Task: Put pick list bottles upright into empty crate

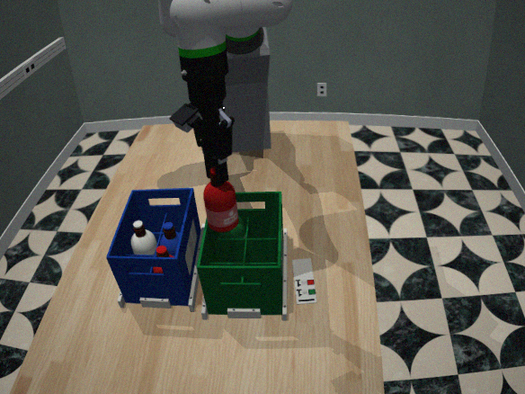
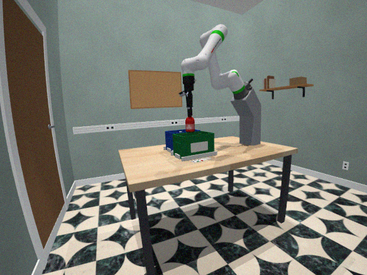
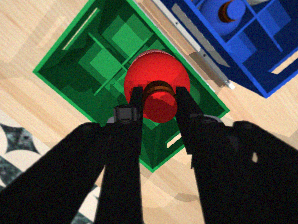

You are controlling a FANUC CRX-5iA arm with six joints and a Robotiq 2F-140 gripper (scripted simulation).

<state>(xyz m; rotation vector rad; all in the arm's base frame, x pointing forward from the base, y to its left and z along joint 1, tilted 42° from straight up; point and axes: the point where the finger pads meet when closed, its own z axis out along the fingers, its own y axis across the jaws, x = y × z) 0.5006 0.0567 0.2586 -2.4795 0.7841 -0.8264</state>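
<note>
— While it hangs by its neck, where exactly is the red bottle (image 1: pixel 220 206)?

— Upright in the air, above the green crate (image 1: pixel 243 274), over the rear cell on the side nearest the blue crate (image 1: pixel 153 265). From the wrist view its round red shoulder (image 3: pixel 157 82) sits over the crate's dividers, close to the wall that faces the blue crate. Whether its base has dipped below the rim I cannot tell.

— And the pincer (image 3: pixel 159 102)?

— Closed most of the way, its two black fingers pressed on either side of the bottle's brown neck just under the cap. It points straight down from the arm.

— What is in the green crate?

— Its cross dividers and a green bottle, partly hidden by the red one; the other visible cells hold no bottles.

— The blue one?

— It stands just beside the green crate, walls nearly touching. Inside are a white-labelled bottle (image 1: pixel 143 240), a blue one (image 1: pixel 170 234) behind it, and one red-capped bottle (image 1: pixel 161 251) toward the front.

— The pick list (image 1: pixel 305 281)?

— A paper strip flat on the wooden surface (image 1: pixel 292 360), just beside the green crate on the side away from the blue one. It shows a red square above a green square, each with a small mark to its left, and a black bar at the end nearer the front edge.

— Both crates sit level?

— Yes, each flat within pale corner brackets.
</note>
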